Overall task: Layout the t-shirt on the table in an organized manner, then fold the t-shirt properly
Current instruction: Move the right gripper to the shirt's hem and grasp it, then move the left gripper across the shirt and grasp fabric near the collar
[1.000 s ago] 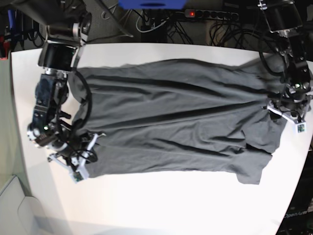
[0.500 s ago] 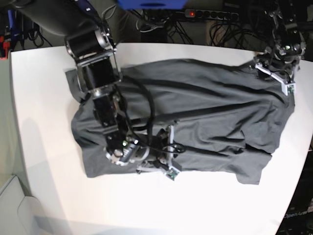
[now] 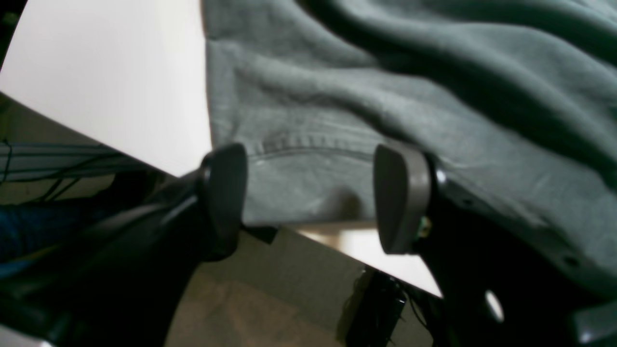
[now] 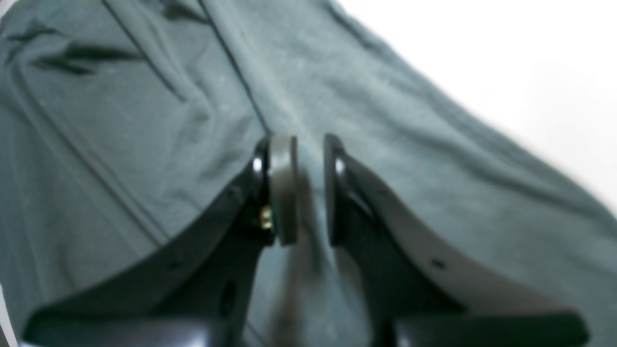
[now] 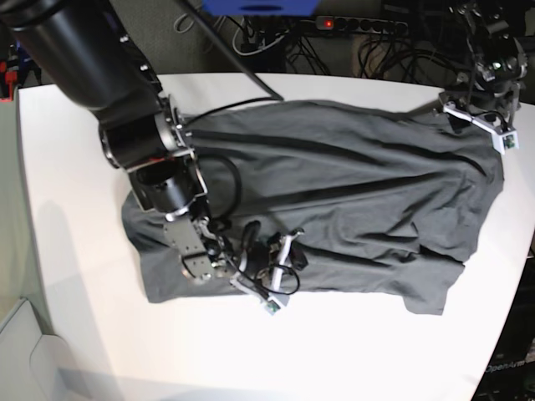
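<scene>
No readable text, label or number anywhere (faint lettering bottom right, illegible).

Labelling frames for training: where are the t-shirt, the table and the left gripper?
t-shirt (image 5: 351,167): base view, mid-body cloth.
table (image 5: 75,142): base view, bare top.
left gripper (image 3: 308,197): left wrist view, between fingertips.

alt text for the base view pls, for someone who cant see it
A dark grey t-shirt lies spread and wrinkled across a white table, seen from above. The right arm's tool reaches over the shirt's near edge, while the left arm's tool sits at the shirt's far corner by the table's edge.
</scene>
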You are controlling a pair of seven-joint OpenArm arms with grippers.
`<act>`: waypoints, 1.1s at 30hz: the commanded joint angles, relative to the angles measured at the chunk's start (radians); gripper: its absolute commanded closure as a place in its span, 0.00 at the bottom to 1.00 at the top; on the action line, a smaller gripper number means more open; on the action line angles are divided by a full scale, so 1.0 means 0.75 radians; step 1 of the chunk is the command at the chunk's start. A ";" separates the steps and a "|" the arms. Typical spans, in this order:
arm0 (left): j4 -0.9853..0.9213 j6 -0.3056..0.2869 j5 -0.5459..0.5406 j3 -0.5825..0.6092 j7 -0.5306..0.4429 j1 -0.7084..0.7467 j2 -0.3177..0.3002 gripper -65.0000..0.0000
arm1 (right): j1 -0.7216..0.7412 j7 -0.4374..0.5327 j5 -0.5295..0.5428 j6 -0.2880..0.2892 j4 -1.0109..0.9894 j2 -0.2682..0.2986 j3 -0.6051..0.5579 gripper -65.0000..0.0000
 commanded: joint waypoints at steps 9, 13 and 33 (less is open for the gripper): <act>0.005 0.006 0.000 0.042 -0.017 -0.061 -0.011 0.38 | 0.045 0.188 0.024 0.008 -0.112 0.109 0.023 0.86; -0.004 0.006 0.000 0.085 -0.017 -0.098 -0.011 0.38 | 0.031 0.210 0.024 -0.091 -0.148 0.199 0.119 0.86; 0.050 0.006 0.000 0.414 -0.015 -0.222 0.052 0.38 | -0.159 0.208 0.026 -0.750 -0.144 0.484 0.279 0.87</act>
